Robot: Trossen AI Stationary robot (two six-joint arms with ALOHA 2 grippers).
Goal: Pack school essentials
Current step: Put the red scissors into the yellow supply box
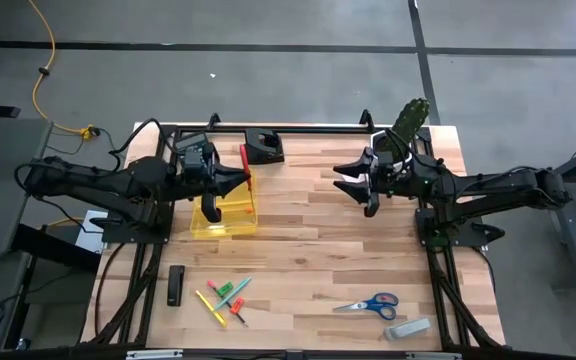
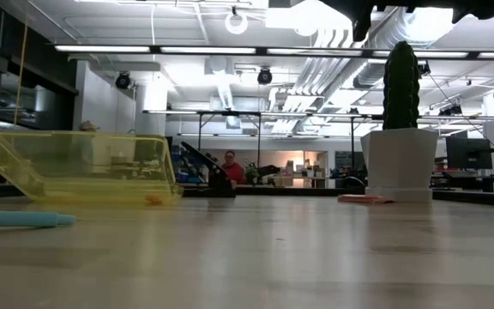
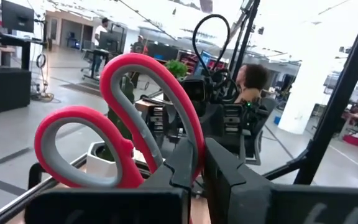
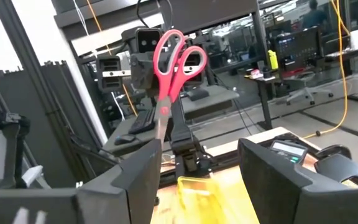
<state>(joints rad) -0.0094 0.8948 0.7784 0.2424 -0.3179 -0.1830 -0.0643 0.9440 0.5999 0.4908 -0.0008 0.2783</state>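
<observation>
— Pens (image 1: 226, 298), thin green, red and yellow ones, lie scattered at the near edge of the wooden table (image 1: 308, 255), a black bar (image 1: 175, 285) to their left. Blue-handled scissors (image 1: 368, 304) and a grey block (image 1: 407, 328) lie well to their right.

— Farther back?

— A yellow see-through box (image 1: 226, 215), tilted in the low view. Over it the left gripper (image 1: 230, 180) is clamped on the red-handled scissors (image 3: 114, 127), handles up, with grey inner rims.

— And the right gripper (image 1: 356, 184)?

— Raised mid-table, fingers spread and holding nothing, facing the left one. Behind it stands the cactus (image 2: 400, 86) in its white pot (image 2: 400, 165), a pink pad (image 2: 364, 199) beside that, at the far right corner.
</observation>
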